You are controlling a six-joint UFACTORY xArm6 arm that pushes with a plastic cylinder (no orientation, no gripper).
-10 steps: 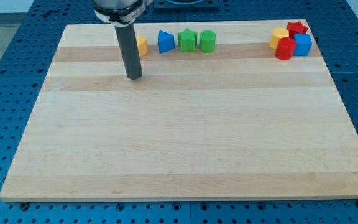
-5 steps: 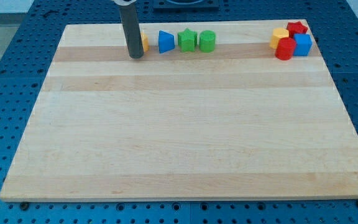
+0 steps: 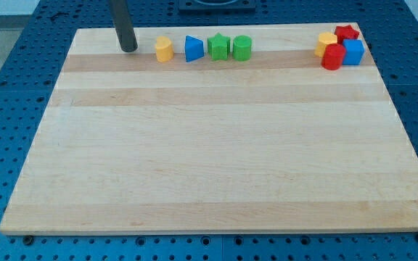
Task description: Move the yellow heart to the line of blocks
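My tip rests on the table near its 11 o'clock corner, at 9 o'clock of the yellow heart and apart from it. There is no gripper, only the rod. The heart sits just beside the blue block, green star and green cylinder, closing their row, so the task looks done.

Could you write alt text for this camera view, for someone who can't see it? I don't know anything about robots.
A dark rod's tip rests on a wooden board near the view's top, just left of a row: yellow heart, blue block, green star, green cylinder. At the top right, a yellow block, red star, red block and blue cube cluster together.
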